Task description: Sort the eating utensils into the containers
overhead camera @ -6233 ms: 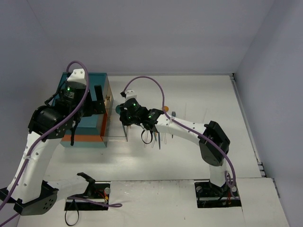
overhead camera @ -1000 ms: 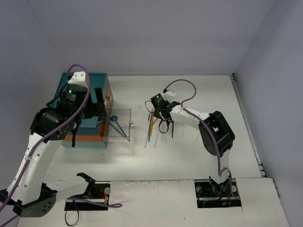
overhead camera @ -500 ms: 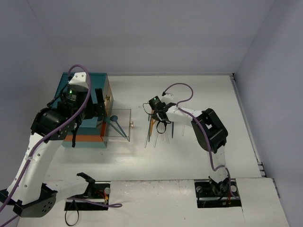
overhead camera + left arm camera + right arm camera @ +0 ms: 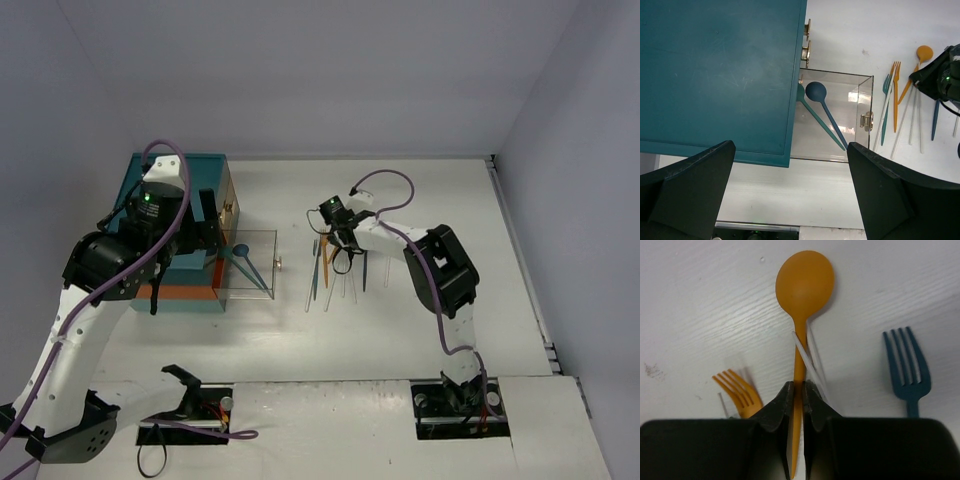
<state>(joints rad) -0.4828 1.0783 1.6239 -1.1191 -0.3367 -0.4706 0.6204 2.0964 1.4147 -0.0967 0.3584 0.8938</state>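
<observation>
My right gripper [image 4: 799, 390] is shut on the thin handle of an orange spoon [image 4: 805, 282] that lies on the white table, its bowl pointing away from me. Against the handle lies a pale chopstick [image 4: 807, 362]. An orange fork [image 4: 740, 392] is to its left and a blue fork [image 4: 907, 367] to its right. My left gripper [image 4: 790, 200] hangs open above the near edge of the teal chest [image 4: 720, 75]. The chest's clear drawer [image 4: 860, 95] is pulled out and holds a blue spoon [image 4: 822, 107] and a teal spoon [image 4: 815, 120].
More utensils [image 4: 345, 275] lie in a loose row right of the drawer [image 4: 250, 262], under and just in front of the right gripper [image 4: 338, 235]. Gold handles [image 4: 806, 50] stick out of the chest's front. Walls close the table at the back and right.
The right gripper went from the open drawer back to the utensil row. Over the last second it settled over the orange spoon and closed on its handle. The left arm barely moved.
</observation>
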